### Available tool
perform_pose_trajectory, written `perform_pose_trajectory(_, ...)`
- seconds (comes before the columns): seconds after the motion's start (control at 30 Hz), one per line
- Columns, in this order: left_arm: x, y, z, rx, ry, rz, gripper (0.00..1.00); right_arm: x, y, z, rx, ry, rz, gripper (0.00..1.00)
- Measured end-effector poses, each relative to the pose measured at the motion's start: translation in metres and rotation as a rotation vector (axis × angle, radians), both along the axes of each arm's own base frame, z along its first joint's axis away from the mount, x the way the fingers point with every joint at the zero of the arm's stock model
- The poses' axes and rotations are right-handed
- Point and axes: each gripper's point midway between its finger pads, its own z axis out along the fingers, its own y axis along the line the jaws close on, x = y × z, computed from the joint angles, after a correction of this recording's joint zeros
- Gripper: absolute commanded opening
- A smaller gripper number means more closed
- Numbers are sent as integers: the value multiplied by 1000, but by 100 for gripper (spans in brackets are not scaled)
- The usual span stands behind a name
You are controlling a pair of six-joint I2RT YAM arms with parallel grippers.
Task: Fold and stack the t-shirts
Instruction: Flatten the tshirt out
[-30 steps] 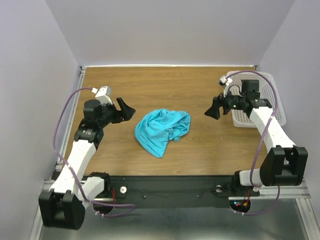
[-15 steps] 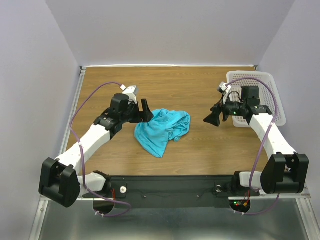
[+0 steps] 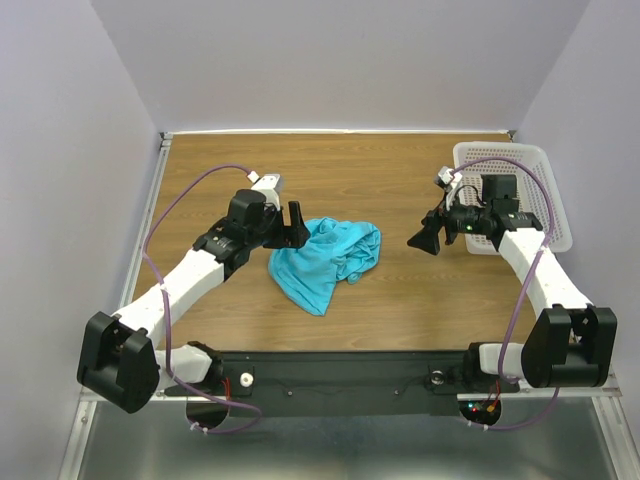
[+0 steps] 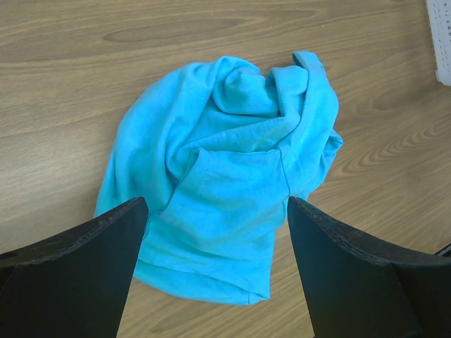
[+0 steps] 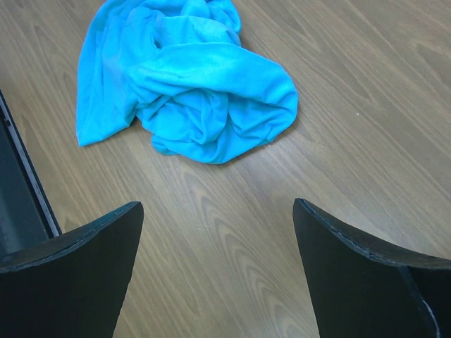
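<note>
Overhead view of a wooden surface enclosed by pale lilac walls, with two white-and-black robot arms mounted at its near edge. A turquoise-blue t-shirt lies crumpled in a loose, unfolded heap near the middle of the surface, a little left of centre. The left arm reaches in from the left side, and the left jaws are spread wide and grip nothing. They are poised at the shirt's far left edge, though it is unclear whether they touch the cloth. The left wrist camera looks down on the heap, framed between the two black jaw tips. The right arm reaches in from the right, and the right jaws are also spread wide and empty. They point toward the shirt but stay well apart from it, with bare wood between. A white plastic mesh basket sits at the far right of the surface, behind the right arm
</note>
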Motion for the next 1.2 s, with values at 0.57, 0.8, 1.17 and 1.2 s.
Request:
perform_pose_trajectory(0.57,-2,-1,-5,7,-3,-12,92,-2,0,-4,2,9,1,93)
perform_pose_trajectory(0.8,-2,-1,-7,28,-12,-28,92,-2,1,-4,4,9,3,93)
perform_pose_trajectory(1.17,9,-15,-53,130,67,-86,89,-2,1,-4,5,9,4,93)
perform_pose_trajectory(1.2,13,-19,-54,143,62,-98,88,-2,1,-4,5,9,4,93)
